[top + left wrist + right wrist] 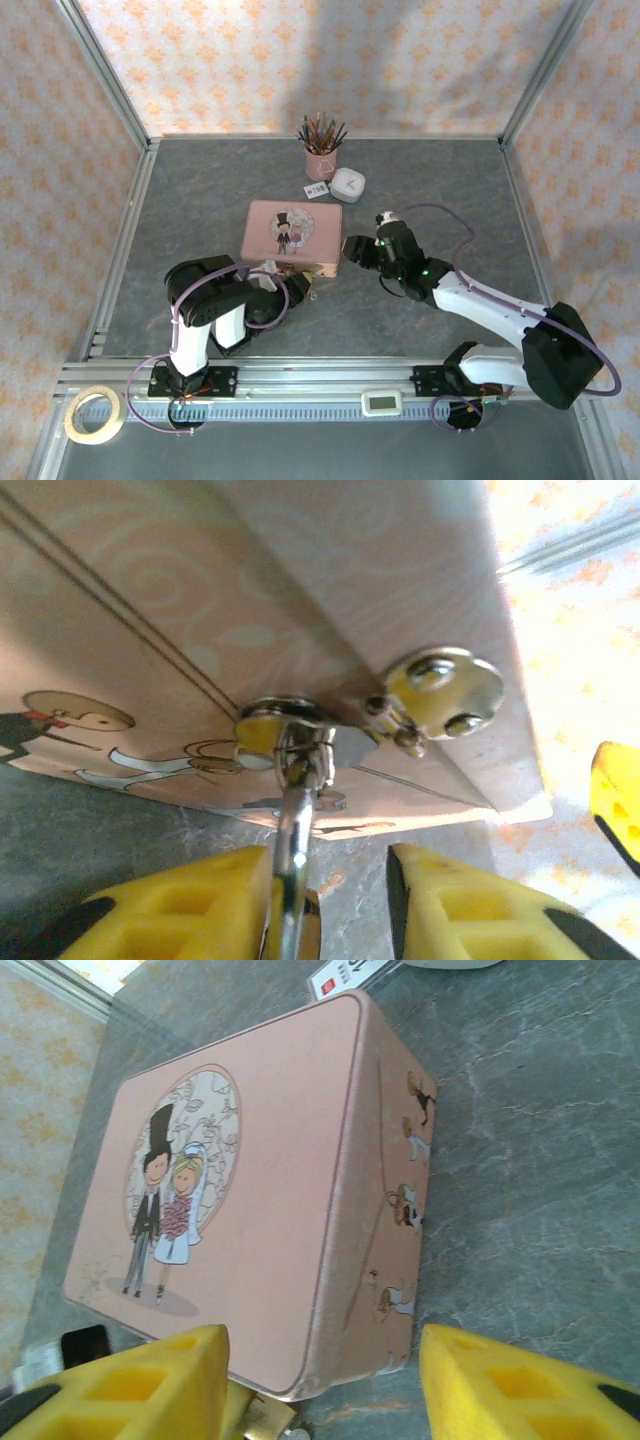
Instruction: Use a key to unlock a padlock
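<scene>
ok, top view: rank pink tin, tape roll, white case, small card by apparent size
1. pink tin
2. tape roll
3. white case
4. small card
Tape roll lies nearer the camera, so its edge over the case is unsure.

walls (300, 60): cream paper, orange motifs | table (450, 190): grey stone-look | frame (105, 70): aluminium rails

2 arms bent low, reaching in toward each other; left gripper (330, 905) fingers parted, right gripper (322, 1380) fingers spread wider.
</scene>
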Controlling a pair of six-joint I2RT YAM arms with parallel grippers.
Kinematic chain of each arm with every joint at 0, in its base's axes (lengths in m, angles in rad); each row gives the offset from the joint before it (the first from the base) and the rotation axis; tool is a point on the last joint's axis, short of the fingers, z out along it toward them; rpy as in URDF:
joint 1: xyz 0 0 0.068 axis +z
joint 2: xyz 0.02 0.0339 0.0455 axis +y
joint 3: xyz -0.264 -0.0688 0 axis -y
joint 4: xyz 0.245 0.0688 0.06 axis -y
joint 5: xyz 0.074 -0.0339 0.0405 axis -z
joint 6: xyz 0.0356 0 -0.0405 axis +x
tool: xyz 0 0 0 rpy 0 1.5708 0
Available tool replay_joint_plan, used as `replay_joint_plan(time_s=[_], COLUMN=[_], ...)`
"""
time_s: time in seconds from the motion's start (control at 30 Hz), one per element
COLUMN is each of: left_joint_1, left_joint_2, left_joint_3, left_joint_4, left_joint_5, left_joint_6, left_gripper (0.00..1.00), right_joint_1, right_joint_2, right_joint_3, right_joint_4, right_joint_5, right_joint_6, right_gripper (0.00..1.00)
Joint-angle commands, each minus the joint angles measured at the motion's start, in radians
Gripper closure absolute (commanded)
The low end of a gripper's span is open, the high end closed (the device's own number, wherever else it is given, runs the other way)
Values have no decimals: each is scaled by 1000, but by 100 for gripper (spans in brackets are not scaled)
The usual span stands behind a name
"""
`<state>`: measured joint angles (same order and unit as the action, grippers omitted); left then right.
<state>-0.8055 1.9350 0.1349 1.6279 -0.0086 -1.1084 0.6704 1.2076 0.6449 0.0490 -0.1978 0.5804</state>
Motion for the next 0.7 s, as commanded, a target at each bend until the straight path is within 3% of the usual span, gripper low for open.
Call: replay_joint_plan(time_s=[0.0,0.1,0.27,0.47,0.53,0.6,0.67], left_joint_1=[-3,-3,-3,-2,-2,-2,-2], left_joint_2=[-5,-64,-154,-305,-404,-550,-756], left_joint_3=[-59,-118,-224,-256,-243,-206,-121], left_joint_4=[210,211,188,27,-109,-351,-770], left_joint_5=[-49,-83,-141,-154,-165,-180,-224], left_joint_6=[-29,-62,-155,-205,-209,-200,-171], left_gripper=[32,2,1,1,1,1,1], right_joint_1=[0,-2,-17,-20,-17,18,105], right_joint_2=[-21,-21,-22,11,24,32,47], right_joint_3=[-20,-11,-3,14,24,31,54], right_joint_4=[11,-24,-31,11,43,70,38], right_joint_5=[101,207,317,227,80,-31,-29], right_joint_6=[-27,-12,0,-53,-99,-130,-186], right_gripper=[41,34,27,28,33,37,38])
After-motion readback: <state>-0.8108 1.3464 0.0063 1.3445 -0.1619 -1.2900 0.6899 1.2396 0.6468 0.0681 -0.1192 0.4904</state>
